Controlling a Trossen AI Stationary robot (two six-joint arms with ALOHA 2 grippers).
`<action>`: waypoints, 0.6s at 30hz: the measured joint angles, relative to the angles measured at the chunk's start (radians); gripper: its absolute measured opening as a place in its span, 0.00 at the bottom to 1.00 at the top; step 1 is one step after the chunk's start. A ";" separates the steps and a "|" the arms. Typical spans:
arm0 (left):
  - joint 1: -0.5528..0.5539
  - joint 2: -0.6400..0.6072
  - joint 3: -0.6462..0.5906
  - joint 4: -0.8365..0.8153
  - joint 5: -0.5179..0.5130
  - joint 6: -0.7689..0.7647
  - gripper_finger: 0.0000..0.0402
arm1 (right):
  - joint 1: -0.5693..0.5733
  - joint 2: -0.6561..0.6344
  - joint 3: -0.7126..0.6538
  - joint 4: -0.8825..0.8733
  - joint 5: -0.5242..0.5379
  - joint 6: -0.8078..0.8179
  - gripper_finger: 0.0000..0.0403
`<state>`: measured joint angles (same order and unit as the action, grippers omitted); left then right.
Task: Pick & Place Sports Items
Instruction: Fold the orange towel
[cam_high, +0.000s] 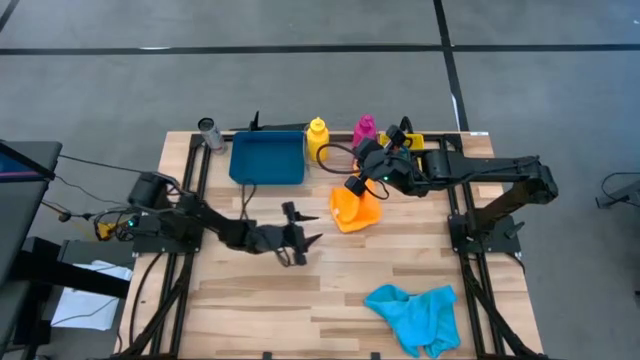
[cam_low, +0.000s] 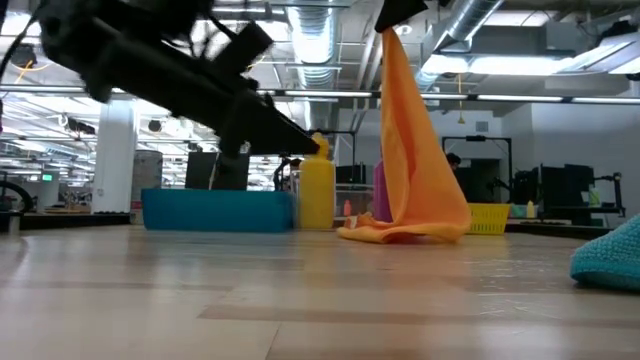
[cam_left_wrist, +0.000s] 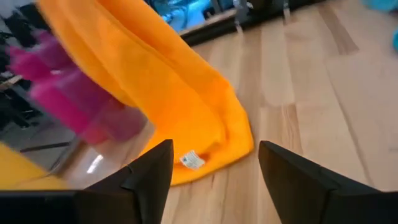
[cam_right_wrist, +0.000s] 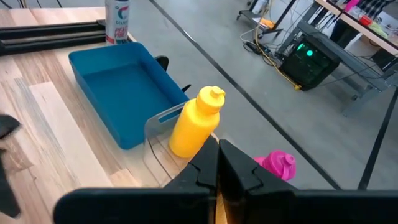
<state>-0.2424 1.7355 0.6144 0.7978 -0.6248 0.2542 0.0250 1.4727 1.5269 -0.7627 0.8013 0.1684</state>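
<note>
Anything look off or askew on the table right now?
Only the orange cloth: it hangs from the right pincer, which is shut on its top, and its hem is bunched on the table in front of the magenta bottle. The cyan cloth lies crumpled near the table's front edge. No spill or damage shows.

High view: overhead, facing down at an angle, covers whole table (cam_high: 330, 290).
Low view: table-top height, level, facing room beyond.
Left wrist view: close on orange cloth (cam_left_wrist: 168, 93).
Right wrist view: faces blue tray (cam_right_wrist: 118, 87), yellow bottle (cam_right_wrist: 194, 122); both shared with high and low views.
</note>
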 joint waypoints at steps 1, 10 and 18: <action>0.012 0.020 0.013 -0.002 0.028 0.004 0.60 | 0.000 0.000 0.000 0.000 0.000 0.000 0.00; 0.082 0.179 0.141 -0.004 0.111 0.171 0.69 | -0.031 0.000 0.000 -0.001 -0.010 0.000 0.00; 0.132 0.231 0.188 -0.008 0.198 0.218 0.64 | -0.035 0.002 -0.008 0.003 -0.020 0.000 0.00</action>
<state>-0.1106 1.9666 0.8028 0.7900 -0.4267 0.4721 -0.0101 1.4745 1.5185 -0.7593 0.7811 0.1684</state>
